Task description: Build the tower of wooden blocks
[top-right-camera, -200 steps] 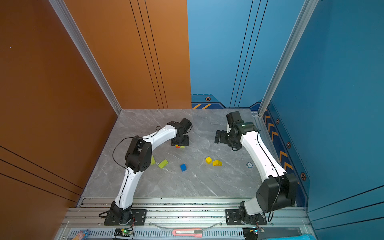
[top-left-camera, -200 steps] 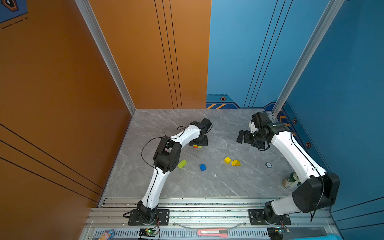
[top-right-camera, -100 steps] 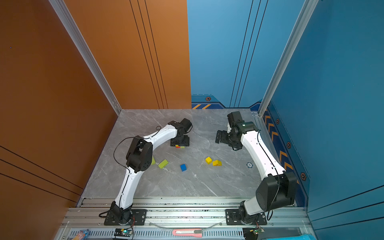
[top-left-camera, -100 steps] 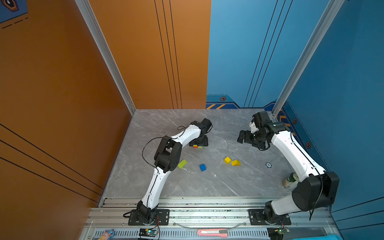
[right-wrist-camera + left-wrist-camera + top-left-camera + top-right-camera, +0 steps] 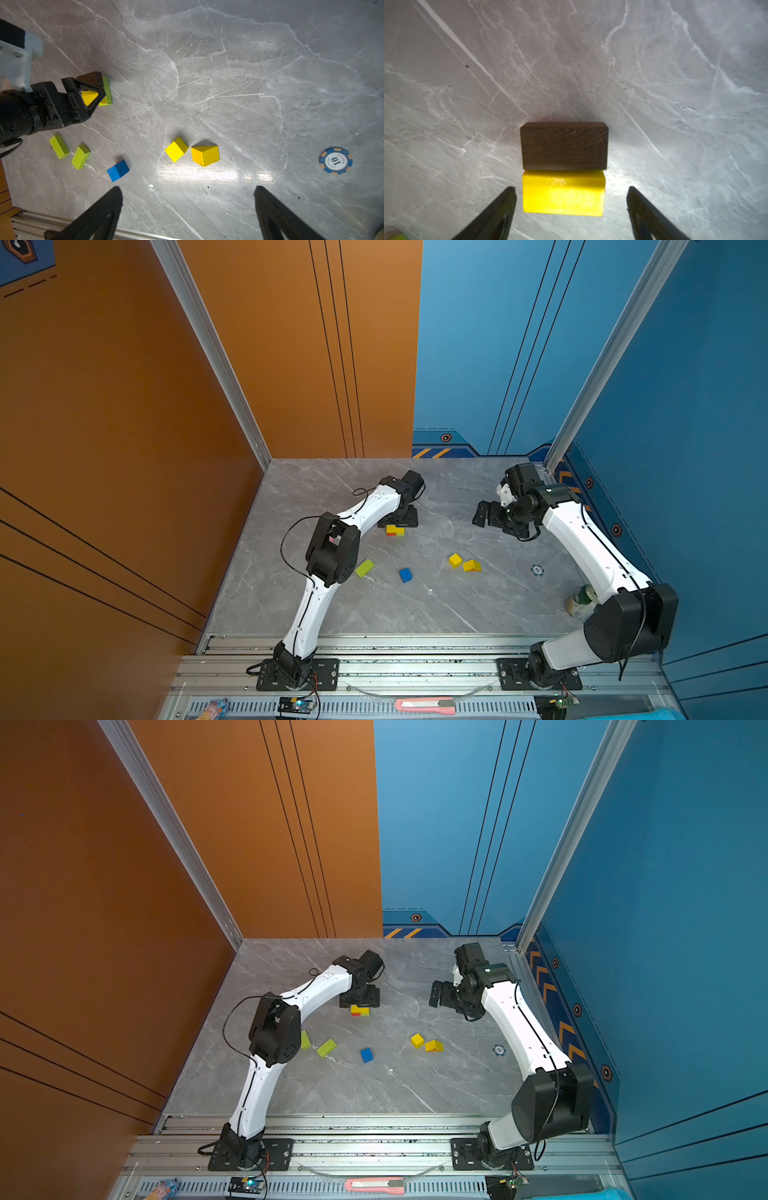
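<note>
While the open left hand masks the tower and the right hand gapes, one chip, two lime bars, two cubes and seemingly one prism lie loose.

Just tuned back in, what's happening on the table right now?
The left tool stands open over the low stack, straddling the yellow bar without touching it. A brown bar sits flush beside that bar. The right tool hangs open and empty above the table. Two lime bars, a blue cube, a yellow cube and a yellow wedge lie loose, but the build is under way.
</note>
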`<action>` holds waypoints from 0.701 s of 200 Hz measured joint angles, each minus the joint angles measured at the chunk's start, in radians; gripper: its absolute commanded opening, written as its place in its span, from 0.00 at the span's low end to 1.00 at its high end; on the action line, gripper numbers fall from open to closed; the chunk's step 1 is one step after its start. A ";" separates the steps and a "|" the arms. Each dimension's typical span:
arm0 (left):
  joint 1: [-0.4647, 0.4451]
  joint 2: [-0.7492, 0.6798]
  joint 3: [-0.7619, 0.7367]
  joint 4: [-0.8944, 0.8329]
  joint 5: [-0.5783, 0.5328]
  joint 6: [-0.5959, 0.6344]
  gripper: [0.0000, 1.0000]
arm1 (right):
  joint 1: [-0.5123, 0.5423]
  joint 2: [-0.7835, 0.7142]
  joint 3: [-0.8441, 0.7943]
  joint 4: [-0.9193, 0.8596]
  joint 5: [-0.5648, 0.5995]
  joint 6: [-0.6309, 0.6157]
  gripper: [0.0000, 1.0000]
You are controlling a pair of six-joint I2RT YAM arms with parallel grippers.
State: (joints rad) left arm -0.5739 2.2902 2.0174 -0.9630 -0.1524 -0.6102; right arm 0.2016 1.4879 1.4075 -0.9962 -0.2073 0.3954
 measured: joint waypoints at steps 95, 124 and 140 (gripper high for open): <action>0.017 -0.345 -0.124 0.002 -0.060 -0.008 0.98 | 0.031 -0.035 -0.032 0.002 -0.018 0.000 1.00; 0.017 -0.463 -0.243 -0.002 -0.111 -0.008 0.98 | 0.066 -0.053 -0.039 0.002 -0.018 0.000 1.00; 0.017 -0.516 -0.308 -0.004 -0.137 -0.008 0.98 | 0.096 -0.057 -0.039 0.002 -0.016 0.002 1.00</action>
State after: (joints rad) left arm -0.5571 1.7744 1.7092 -0.9668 -0.2890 -0.6186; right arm 0.2974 1.4307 1.3689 -0.9943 -0.2237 0.3969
